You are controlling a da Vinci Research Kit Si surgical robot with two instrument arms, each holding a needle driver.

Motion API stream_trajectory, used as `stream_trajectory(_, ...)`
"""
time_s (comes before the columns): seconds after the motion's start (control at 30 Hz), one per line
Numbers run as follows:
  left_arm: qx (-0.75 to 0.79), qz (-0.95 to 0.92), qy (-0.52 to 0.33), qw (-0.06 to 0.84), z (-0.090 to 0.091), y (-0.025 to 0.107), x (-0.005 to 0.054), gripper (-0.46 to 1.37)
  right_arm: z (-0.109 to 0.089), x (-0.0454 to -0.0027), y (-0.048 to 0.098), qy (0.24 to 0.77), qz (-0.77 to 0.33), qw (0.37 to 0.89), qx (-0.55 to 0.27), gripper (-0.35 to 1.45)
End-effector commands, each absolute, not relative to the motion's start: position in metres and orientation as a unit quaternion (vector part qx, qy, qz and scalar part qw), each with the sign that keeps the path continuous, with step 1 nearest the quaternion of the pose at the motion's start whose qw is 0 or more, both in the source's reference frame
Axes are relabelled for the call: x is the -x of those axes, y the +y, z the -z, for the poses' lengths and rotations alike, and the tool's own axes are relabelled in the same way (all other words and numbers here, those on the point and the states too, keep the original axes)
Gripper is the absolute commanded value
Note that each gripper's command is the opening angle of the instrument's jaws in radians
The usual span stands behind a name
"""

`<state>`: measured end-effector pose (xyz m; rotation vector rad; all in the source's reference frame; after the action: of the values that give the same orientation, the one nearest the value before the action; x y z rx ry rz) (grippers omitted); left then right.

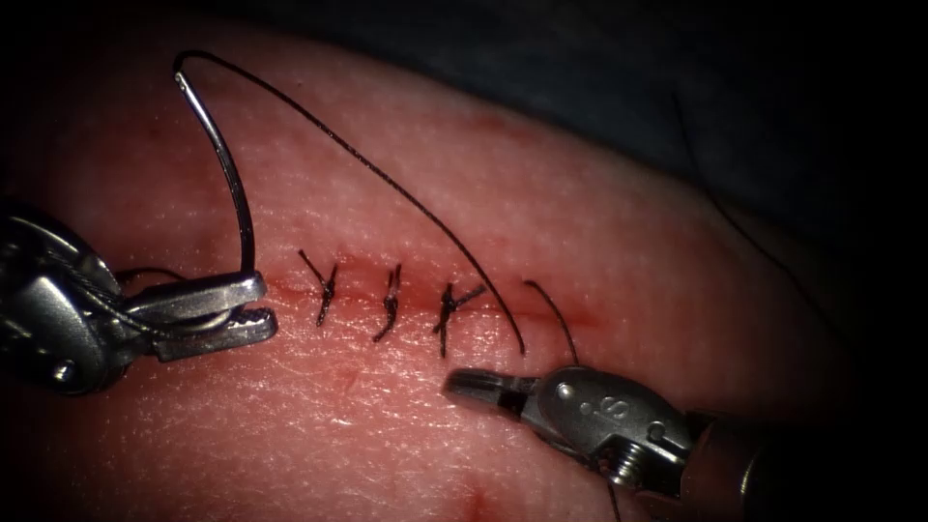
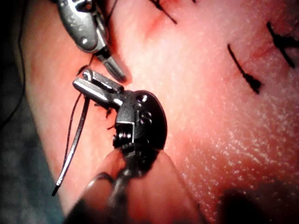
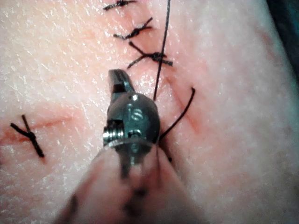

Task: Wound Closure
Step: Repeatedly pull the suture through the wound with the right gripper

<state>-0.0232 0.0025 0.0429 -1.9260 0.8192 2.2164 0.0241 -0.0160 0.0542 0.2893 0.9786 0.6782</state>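
Note:
My left tool [image 1: 253, 304] lies at the left end of the cut, its jaws shut on the curved needle [image 1: 230, 169] near its pointed end. The needle stands up free of the tissue [image 1: 628, 242]. From the needle's top end the thread [image 1: 387, 179] runs down to the right and enters the tissue just right of the third stitch. A short thread end [image 1: 553, 314] comes out beside it. My right tool [image 1: 471, 386] rests below that spot, jaws shut on nothing. The left wrist view has the left tool [image 2: 88, 84] gripping the needle [image 2: 72, 149]. The right tool [image 3: 117, 79] sits close to the thread [image 3: 163, 46].
Three knotted stitches [image 1: 324, 290] [image 1: 390, 302] [image 1: 448, 307] cross the cut. The open stretch of cut [image 1: 570, 311] at the right is reddened. A thin strand of thread [image 1: 720, 198] trails over the tissue's far right edge. The right tool's body [image 2: 86, 23] lies well away from my left jaws.

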Motion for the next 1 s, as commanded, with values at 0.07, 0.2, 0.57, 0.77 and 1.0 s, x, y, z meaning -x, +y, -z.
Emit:
stream_trajectory(0.07, 0.632, -0.727, 0.266, 0.044, -0.0429, 0.0025, 0.0232, -0.35, -0.0541, -0.0241, -0.0162, 0.459, -0.318, 0.818, -0.136, -0.35)
stream_trajectory(0.2, 0.631, -0.727, 0.268, 0.042, -0.0429, 0.0025, 0.0232, -0.35, -0.0542, -0.0241, -0.0161, 0.459, -0.319, 0.818, -0.135, -0.35)
stream_trajectory(0.57, 0.631, -0.727, 0.267, 0.042, -0.0429, 0.0025, 0.0232, -0.35, -0.0541, -0.0228, -0.0171, 0.461, -0.311, 0.819, -0.139, -0.3)
stream_trajectory(0.77, 0.631, -0.727, 0.267, 0.042, -0.0429, 0.0025, 0.0232, -0.35, -0.0538, -0.0217, -0.0178, 0.459, -0.31, 0.822, -0.13, 0.51)
stream_trajectory(1.0, 0.631, -0.727, 0.267, 0.042, -0.0429, 0.0025, 0.0231, -0.35, -0.0536, -0.0194, -0.0183, 0.451, -0.319, 0.825, -0.116, 0.9)
